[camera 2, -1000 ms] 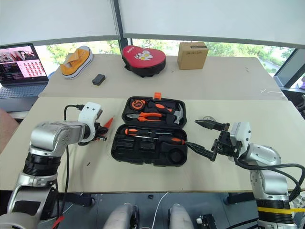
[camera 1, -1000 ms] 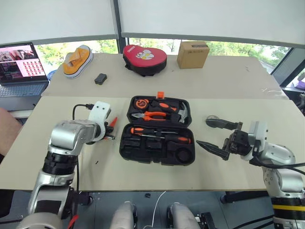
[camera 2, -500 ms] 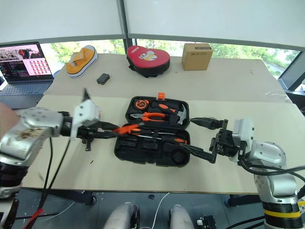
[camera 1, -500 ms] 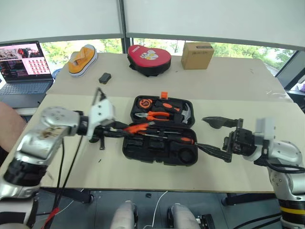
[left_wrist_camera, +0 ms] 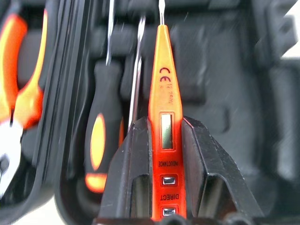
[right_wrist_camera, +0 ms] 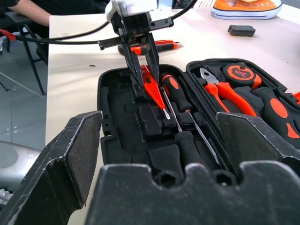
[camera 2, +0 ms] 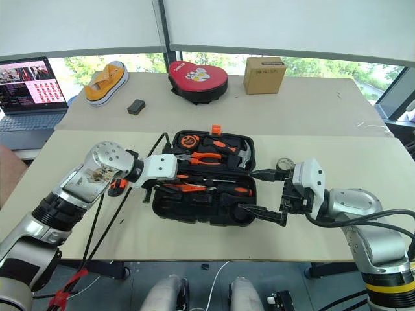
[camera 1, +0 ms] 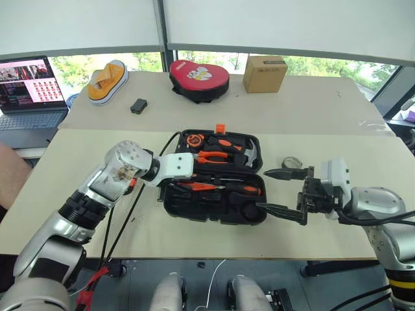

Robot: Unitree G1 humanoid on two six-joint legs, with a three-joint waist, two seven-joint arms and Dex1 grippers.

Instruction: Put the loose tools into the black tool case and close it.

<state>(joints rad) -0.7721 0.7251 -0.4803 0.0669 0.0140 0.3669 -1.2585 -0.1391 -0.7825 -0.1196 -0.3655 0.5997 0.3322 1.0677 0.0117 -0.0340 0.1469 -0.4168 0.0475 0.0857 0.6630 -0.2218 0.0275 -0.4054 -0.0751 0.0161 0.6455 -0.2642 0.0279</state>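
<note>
Left eye view, far left: an open laptop (camera 1: pixel 29 87) is sitting at the edge, beside an orange-and-white sneaker (camera 1: pixel 106 81) and a small black box (camera 1: pixel 137 106) on the rear table (camera 1: pixel 311 103).
Left gripper: the left gripper (right_wrist_camera: pixel 143 63) is reaching over the near-left part of the case, its two black fingers (left_wrist_camera: pixel 129 159) clamping a slim orange tester screwdriver (left_wrist_camera: pixel 164 112) by the handle.
Tester screwdriver: it is pointing tip-down into the lower tray, just beside the two orange-and-black-handled screwdrivers (camera 1: pixel 224 188) lying in their slots.
Utility knife: an orange-black utility knife (right_wrist_camera: pixel 152 46) is lying on the table behind the left gripper, outside the case.
Case: the black moulded plastic tool case (camera 1: pixel 217 176) is lying open in the middle of the front table (camera 1: pixel 84 149), orange latch (camera 1: pixel 219 129) at the far edge.
Lid half: orange-handled pliers (camera 1: pixel 211 155), a tape measure (camera 1: pixel 193 139) and a hammer (camera 1: pixel 249 152) are resting in it.
Rear centre: a red heart-shaped pouch (camera 1: pixel 198 79) and a cardboard box (camera 1: pixel 264 72) are standing there.
Right of case: a small dark tape roll (camera 1: pixel 292 162) is lying on the table.
Right gripper: the right gripper (camera 1: pixel 285 192) is hovering just beside the case's right end, fingers spread wide and holding nothing.
</note>
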